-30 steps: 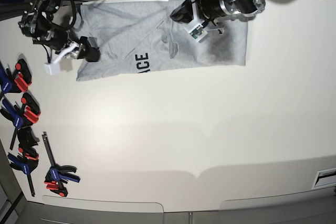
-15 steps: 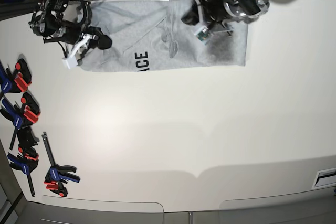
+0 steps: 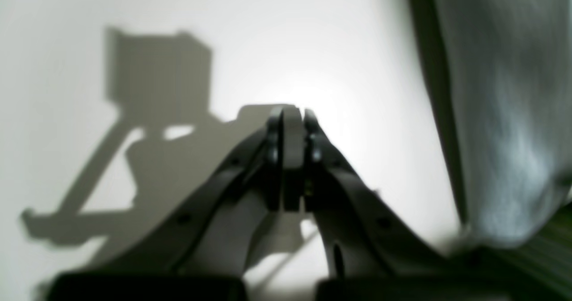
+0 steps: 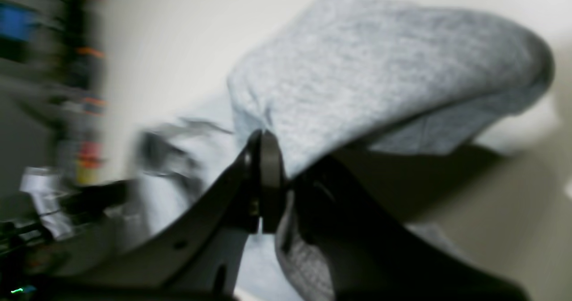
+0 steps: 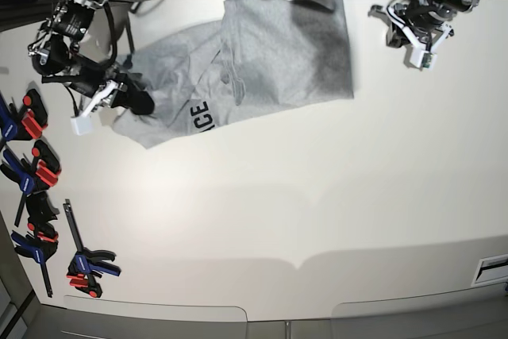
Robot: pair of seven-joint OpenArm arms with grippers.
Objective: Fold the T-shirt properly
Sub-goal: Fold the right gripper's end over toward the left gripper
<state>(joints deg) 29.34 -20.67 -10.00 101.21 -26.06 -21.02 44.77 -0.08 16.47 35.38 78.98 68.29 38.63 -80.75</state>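
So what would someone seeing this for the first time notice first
Probably the grey T-shirt, rumpled at the far edge of the white table, its black letters showing near its front edge. The right claw is clamped on a bunched corner of it at the left of the base view. A row of red, blue and black clamps lines the table's left edge.

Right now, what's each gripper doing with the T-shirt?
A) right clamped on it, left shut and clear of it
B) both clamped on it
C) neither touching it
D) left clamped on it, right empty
A: the right gripper is pinched on a fold of the T-shirt, while the left gripper is shut on nothing over bare table.
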